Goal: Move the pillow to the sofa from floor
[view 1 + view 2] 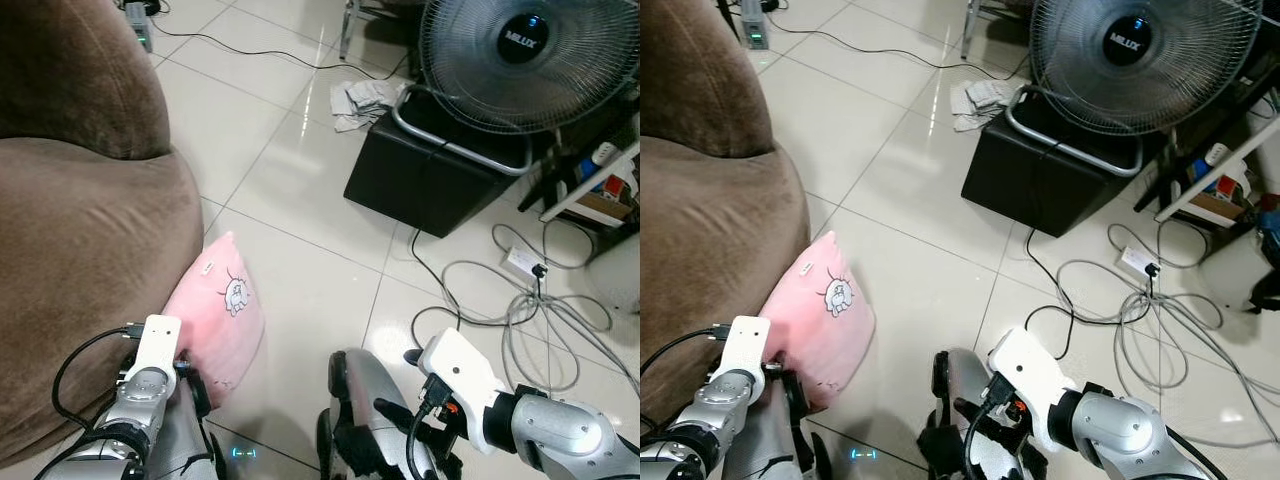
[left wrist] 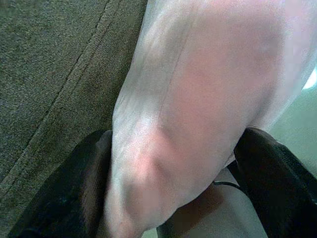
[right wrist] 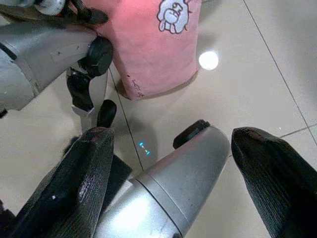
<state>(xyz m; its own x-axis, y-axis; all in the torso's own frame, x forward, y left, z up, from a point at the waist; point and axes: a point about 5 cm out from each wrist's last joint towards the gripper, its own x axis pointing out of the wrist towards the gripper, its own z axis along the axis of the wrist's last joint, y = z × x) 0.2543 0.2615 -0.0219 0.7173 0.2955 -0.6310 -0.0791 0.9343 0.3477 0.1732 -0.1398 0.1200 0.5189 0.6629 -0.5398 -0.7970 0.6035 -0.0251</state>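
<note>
A pink pillow point(image 1: 215, 310) with a small cartoon print stands on its edge on the tiled floor, leaning against the front of the brown sofa point(image 1: 80, 230). My left gripper point(image 1: 195, 390) is at the pillow's near lower edge. In the left wrist view the left gripper point(image 2: 178, 188) is open, with one black finger on each side of the pillow point(image 2: 198, 99), both touching the fabric. My right gripper point(image 3: 181, 183) is open and holds nothing; it hangs low over my own silver leg, to the right of the pillow point(image 3: 153, 44).
A black box point(image 1: 420, 170) with a standing fan point(image 1: 520, 50) on it is ahead to the right. Loose grey cables point(image 1: 530, 310) and a power strip point(image 1: 522, 262) lie on the floor at right. A crumpled cloth point(image 1: 360, 100) lies beyond the box.
</note>
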